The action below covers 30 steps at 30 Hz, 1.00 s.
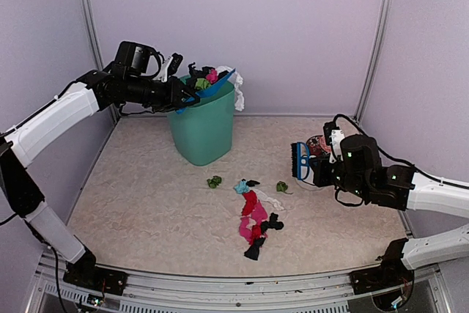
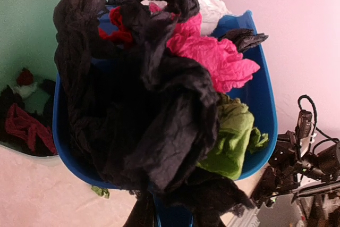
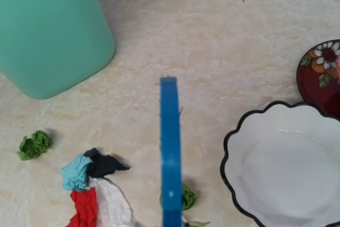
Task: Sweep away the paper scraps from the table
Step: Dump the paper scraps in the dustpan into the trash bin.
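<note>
Paper scraps [image 1: 253,221] lie in a loose cluster on the worktop [image 1: 146,196], down and to the left of my right fingers [image 1: 311,166]. Those fingers are pinching the blue brush [image 3: 170,147], and a white bowl [image 3: 287,168] sits just right of it. More scraps, black, pink and green, are heaped in the blue dustpan [image 2: 255,94] that my left fingers [image 1: 183,97] pinch over the green bin [image 1: 201,126].
</note>
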Each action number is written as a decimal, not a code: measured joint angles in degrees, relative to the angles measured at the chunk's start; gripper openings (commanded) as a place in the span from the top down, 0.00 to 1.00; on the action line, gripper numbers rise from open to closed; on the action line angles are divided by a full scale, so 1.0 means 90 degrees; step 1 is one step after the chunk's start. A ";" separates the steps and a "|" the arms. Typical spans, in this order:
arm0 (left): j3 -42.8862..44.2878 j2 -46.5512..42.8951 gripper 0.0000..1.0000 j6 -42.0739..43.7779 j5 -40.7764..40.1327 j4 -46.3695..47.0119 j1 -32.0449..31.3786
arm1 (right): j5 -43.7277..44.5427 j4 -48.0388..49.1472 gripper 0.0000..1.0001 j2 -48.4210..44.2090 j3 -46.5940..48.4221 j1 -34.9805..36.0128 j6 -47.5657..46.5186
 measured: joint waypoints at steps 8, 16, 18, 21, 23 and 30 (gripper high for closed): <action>-0.0063 0.0522 1.00 -0.0879 0.1931 0.0675 0.0726 | 0.0002 0.0036 1.00 0.0000 -0.0066 0.0000 0.0044; -0.1052 0.0578 1.00 -0.3186 0.3711 0.3135 0.1229 | 0.0005 0.0056 1.00 0.0000 -0.0102 0.0000 0.0134; -0.1260 0.0639 1.00 -0.3861 0.3973 0.3849 0.1362 | 0.0005 0.0056 1.00 0.0000 -0.0102 -0.0002 0.0141; -0.1479 0.0867 1.00 -0.5025 0.4316 0.5248 0.1547 | 0.0007 0.0058 1.00 0.0002 -0.0102 -0.0022 0.0153; -0.1569 0.1049 1.00 -0.5831 0.4488 0.6139 0.1617 | 0.0005 0.0058 1.00 0.0002 -0.0102 -0.0024 0.0160; -0.1634 0.1722 1.00 -0.8544 0.4758 0.9250 0.1690 | 0.0005 0.0056 1.00 0.0005 -0.0104 -0.0024 0.0265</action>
